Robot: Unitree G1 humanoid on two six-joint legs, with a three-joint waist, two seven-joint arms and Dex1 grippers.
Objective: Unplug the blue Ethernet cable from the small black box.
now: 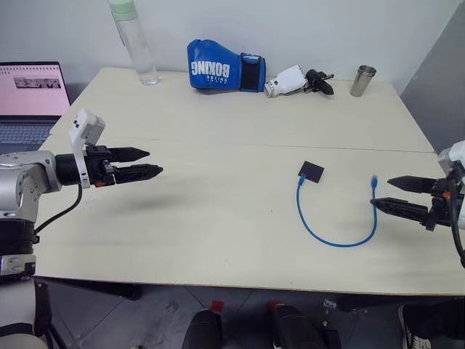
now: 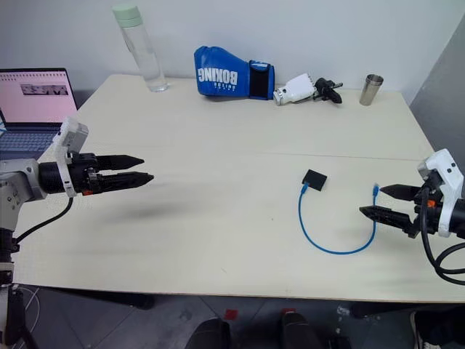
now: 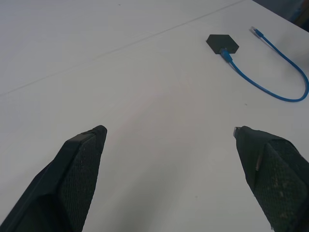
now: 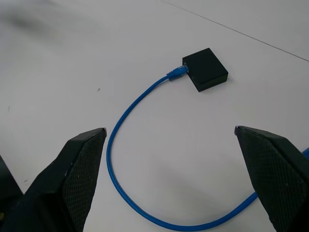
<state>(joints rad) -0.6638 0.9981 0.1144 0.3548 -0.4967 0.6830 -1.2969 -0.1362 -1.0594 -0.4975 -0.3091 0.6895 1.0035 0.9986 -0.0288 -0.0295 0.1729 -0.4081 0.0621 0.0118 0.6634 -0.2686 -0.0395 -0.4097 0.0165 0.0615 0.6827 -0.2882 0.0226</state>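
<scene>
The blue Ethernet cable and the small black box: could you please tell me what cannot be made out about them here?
- Blue Ethernet cable, right wrist view: its free end is cut off behind the right claw finger.
- Small black box, eye views: the port is too small to see.
- Plug latch, where the cable meets the box: too small in every view.

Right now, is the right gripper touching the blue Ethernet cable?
Apart. In the right wrist view the right gripper stands open above the table, and the blue Ethernet cable lies flat beneath, between its fingers, untouched.
</scene>
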